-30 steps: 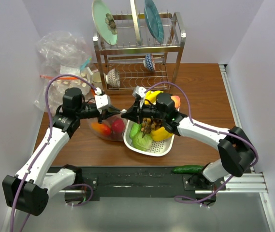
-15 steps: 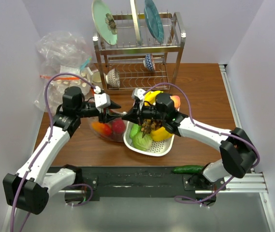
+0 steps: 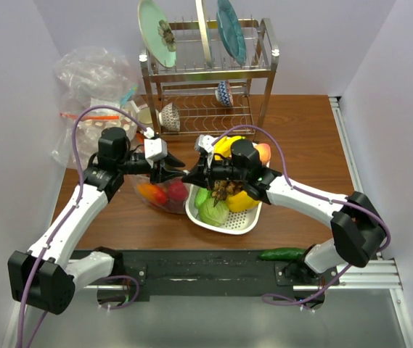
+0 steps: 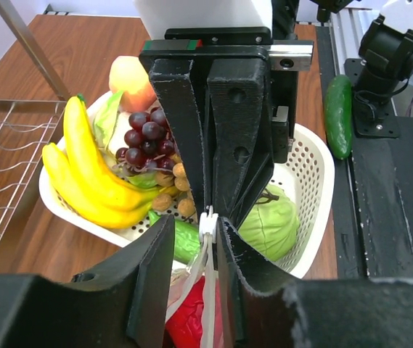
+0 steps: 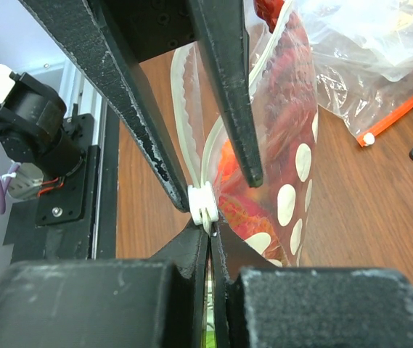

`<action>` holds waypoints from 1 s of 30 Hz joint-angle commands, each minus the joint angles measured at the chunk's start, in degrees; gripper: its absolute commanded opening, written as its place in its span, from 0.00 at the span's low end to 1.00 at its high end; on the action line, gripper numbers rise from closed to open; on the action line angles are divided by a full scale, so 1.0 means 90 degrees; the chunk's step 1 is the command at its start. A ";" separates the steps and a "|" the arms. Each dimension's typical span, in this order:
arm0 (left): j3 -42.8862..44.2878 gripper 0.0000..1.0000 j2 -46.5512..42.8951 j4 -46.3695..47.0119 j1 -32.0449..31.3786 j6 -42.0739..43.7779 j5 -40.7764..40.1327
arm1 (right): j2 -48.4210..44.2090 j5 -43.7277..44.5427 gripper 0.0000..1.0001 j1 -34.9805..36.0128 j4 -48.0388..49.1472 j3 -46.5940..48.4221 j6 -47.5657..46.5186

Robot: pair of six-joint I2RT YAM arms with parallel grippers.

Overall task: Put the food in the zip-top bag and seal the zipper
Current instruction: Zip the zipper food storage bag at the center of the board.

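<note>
Several red foods (image 3: 168, 193) sat inside zip-top bag (image 5: 297, 203); peach (image 4: 130, 76) lay in white tray (image 4: 316, 163). Closed right gripper (image 5: 208, 238) pinched zipper (image 5: 203, 204) end; left gripper (image 4: 195, 230) jaws spread astride strip. Seal judged incomplete.

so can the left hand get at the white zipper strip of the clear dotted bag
probably yes: the left hand straddles the white zipper strip with open fingers, nothing between; the right hand pinches its end

I'm running this from afar in a robot lab booth dressed as a kitchen. Blank pale walls (image 3: 17, 87) box in a wood table (image 3: 308, 145). A dish rack (image 3: 263, 71) with plates (image 3: 154, 32) stands beyond my left gripper (image 3: 173, 163). A tray (image 3: 224, 225) of toy bananas (image 3: 226, 145) sits beside my right gripper (image 3: 190, 174). Metal rails (image 3: 366, 274) carry the arms.
</note>
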 commanded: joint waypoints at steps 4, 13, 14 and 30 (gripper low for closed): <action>0.0222 0.17 0.0087 0.0080 -0.0015 0.0013 0.0372 | -0.0288 -0.0074 0.00 0.0037 0.0004 0.0309 -0.0098; 0.0271 0.00 -0.0049 -0.0086 -0.0015 0.0208 0.0080 | -0.0366 0.0217 0.00 0.0028 -0.0055 0.0212 -0.0107; 0.0261 0.00 -0.0108 -0.0086 -0.0006 0.0228 -0.0105 | -0.0424 0.0257 0.00 0.0028 -0.0036 0.0173 -0.0088; 0.0280 0.00 -0.0255 -0.0281 0.0004 -0.0065 -0.1434 | -0.1099 0.2179 0.00 -0.0236 0.0599 -0.0618 0.0702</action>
